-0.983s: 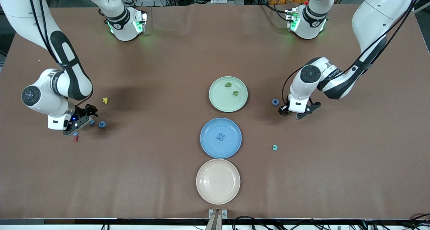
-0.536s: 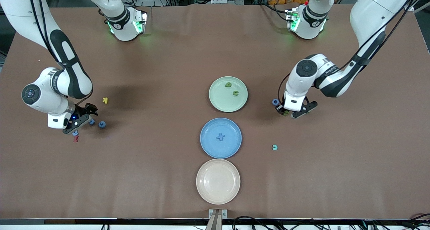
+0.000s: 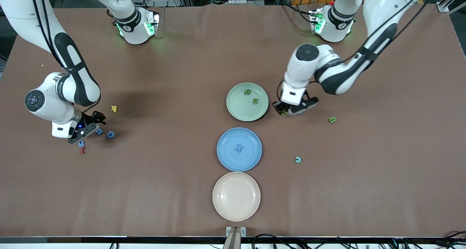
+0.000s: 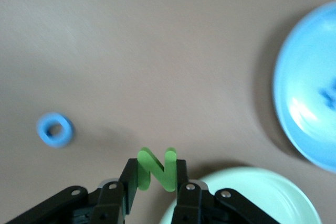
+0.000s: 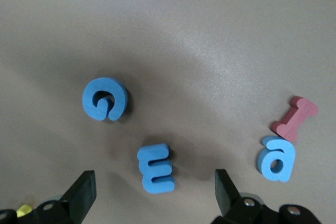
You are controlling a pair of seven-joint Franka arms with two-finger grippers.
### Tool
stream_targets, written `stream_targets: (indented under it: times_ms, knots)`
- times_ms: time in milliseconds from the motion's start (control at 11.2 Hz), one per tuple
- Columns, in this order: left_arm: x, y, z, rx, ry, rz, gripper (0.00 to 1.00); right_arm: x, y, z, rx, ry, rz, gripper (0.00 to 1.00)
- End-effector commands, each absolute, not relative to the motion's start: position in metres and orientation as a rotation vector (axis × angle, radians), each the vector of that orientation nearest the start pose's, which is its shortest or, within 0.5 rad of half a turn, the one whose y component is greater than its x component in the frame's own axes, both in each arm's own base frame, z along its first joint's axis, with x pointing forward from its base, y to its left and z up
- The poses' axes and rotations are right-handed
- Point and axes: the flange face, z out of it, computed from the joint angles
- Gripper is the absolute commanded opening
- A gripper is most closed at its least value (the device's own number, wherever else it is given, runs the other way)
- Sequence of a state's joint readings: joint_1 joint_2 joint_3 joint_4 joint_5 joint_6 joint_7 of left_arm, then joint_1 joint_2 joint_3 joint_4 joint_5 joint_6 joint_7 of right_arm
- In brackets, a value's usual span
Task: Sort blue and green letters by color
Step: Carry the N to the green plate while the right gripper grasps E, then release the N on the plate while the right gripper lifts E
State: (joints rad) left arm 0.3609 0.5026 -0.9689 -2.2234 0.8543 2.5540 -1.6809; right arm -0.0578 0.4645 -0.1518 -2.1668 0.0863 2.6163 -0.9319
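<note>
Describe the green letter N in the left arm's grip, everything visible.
The leaf-green chunky toy letter N, matte and foam-like, is pinched upright between the black fingers of the left gripper, one finger on each outer stroke. Its face points at the wrist camera, so it reads clearly as an N. It hangs in the air over the brown table, just beside the rim of the pale green plate. Nothing else touches it.

front: high, faces bases | wrists: close, look down | shared: green plate (image 3: pixel 247 102) (image 4: pixel 252 198)

Green N (image 4: pixel 156 169) pinched upright beside green plate (image 3: pixel 238 110), blue letters (image 5: pixel 155 168) flat
</note>
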Motion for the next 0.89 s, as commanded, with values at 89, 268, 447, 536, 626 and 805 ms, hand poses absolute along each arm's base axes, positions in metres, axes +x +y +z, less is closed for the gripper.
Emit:
stream_targets:
  times_ms: [89, 268, 447, 536, 626, 805]
  knots:
    - [0.411, -0.392, 0.258, -3.208, -0.732, -0.229, 0.00, 0.548, -0.118, 0.167, -2.993, -1.039, 0.015, 1.00]
    - [0.389, -0.419, 0.259, -3.232, -0.698, -0.211, 0.00, 0.547, -0.119, 0.164, -2.991, -1.036, 0.024, 0.81]
    - [0.374, -0.443, 0.264, -3.250, -0.725, -0.196, 0.00, 0.547, -0.119, 0.164, -2.992, -1.036, 0.022, 0.45]
    - [0.369, -0.449, 0.264, -3.250, -0.737, -0.180, 0.00, 0.547, -0.119, 0.165, -2.994, -1.030, 0.019, 0.37]
    - [0.367, -0.449, 0.262, -3.224, -0.754, -0.159, 0.12, 0.549, -0.119, 0.166, -2.996, -1.028, 0.015, 0.35]
    - [0.363, -0.444, 0.254, -3.144, -0.743, -0.151, 1.00, 0.549, -0.119, 0.166, -2.997, -0.982, -0.001, 0.29]
